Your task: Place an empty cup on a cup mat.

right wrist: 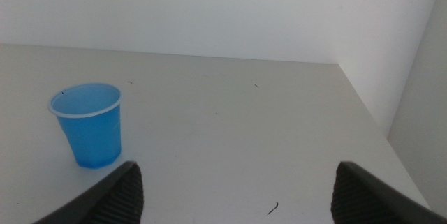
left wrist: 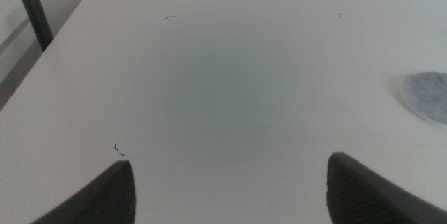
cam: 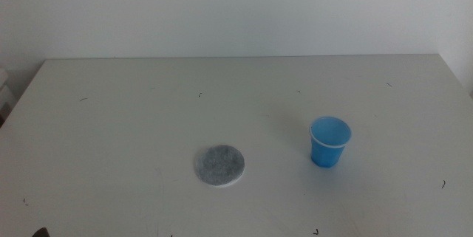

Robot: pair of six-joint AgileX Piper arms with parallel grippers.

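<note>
Nearest the overhead camera lies the cup mat point(cam: 219, 166), a flat round speckled grey disc with a white edge, resting on the pale table point(cam: 133, 119) a little left of centre and towards the front. To its right and slightly farther back, well apart from it, stands the cup point(cam: 329, 142), a small bright blue tapered cup with a thin white rim, upright, mouth up, blue inside with nothing in it. Only a dark gripper tip reaches into the middle view, at the bottom left. From the left wrist camera, the left gripper point(left wrist: 230, 189) hangs over bare tabletop with its two dark jaws spread wide and nothing between them; a slice of the cup mat point(left wrist: 427, 96) shows at the edge of that picture, off to one side of the jaws and clear of them. From the right wrist camera, the right gripper point(right wrist: 237, 196) likewise has its jaws spread wide and holds nothing; the cup point(right wrist: 89, 124) stands just beyond one jaw, near it but not touching, and outside the gap. A few small dark marks dot the table surface, and a plain white wall point(cam: 236, 8) rises behind the far edge.
</note>
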